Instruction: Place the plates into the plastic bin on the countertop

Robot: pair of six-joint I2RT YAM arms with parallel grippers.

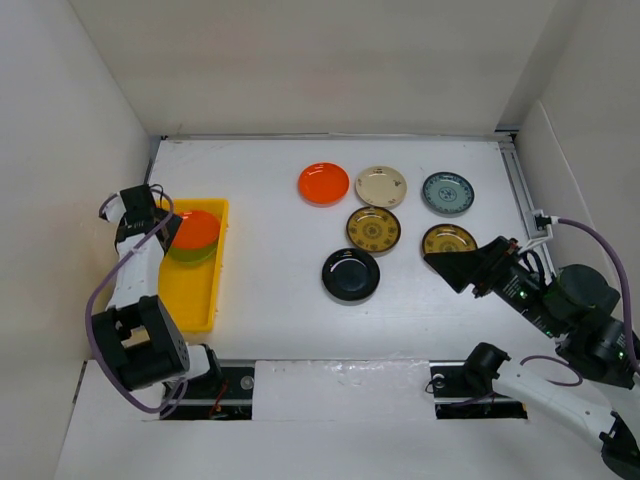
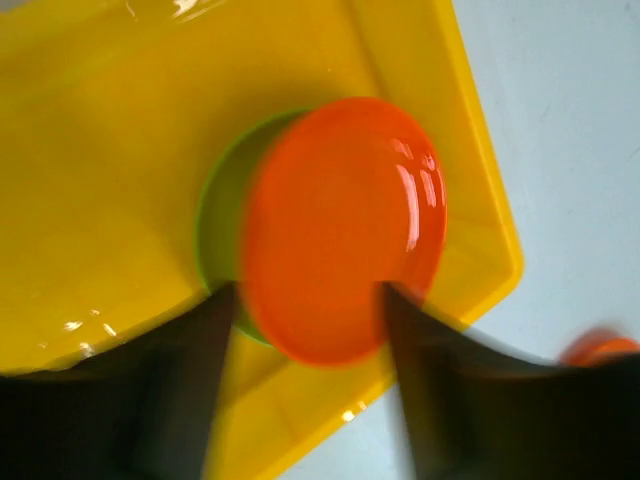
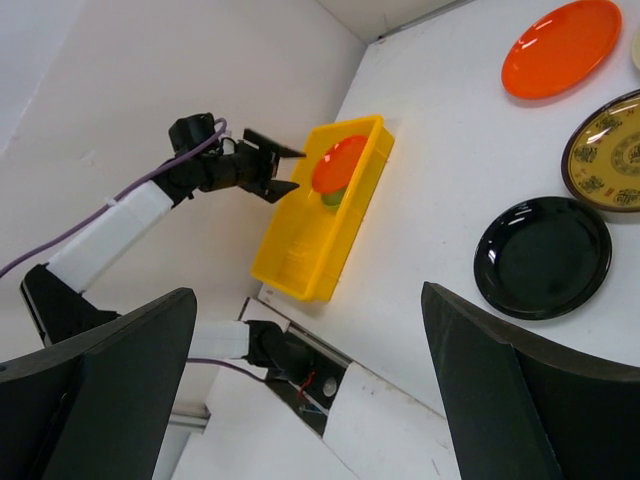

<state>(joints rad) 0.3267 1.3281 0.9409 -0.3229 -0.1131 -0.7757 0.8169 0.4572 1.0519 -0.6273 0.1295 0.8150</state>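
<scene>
The yellow plastic bin [image 1: 190, 290] stands at the left of the white countertop [image 1: 270, 230]. In it an orange plate [image 1: 198, 228] lies tilted on a lime green plate [image 1: 188, 254]. My left gripper [image 1: 168, 228] is open over the bin's far end. In the left wrist view its fingers [image 2: 180, 380] straddle the near rim of the orange plate [image 2: 340, 225]. On the countertop lie an orange plate [image 1: 323, 183], a cream [image 1: 381, 186], a teal-grey [image 1: 447, 193], two brown-gold [image 1: 373, 229] [image 1: 449, 240] and a black plate [image 1: 351, 275]. My right gripper [image 1: 455, 265] is open and empty, raised beside the right brown-gold plate.
White walls [image 1: 90, 120] close in the left, back and right sides. A metal rail [image 1: 520, 185] runs along the right wall. The bin sits close to the left wall. The arm bases [image 1: 230, 385] are at the near edge.
</scene>
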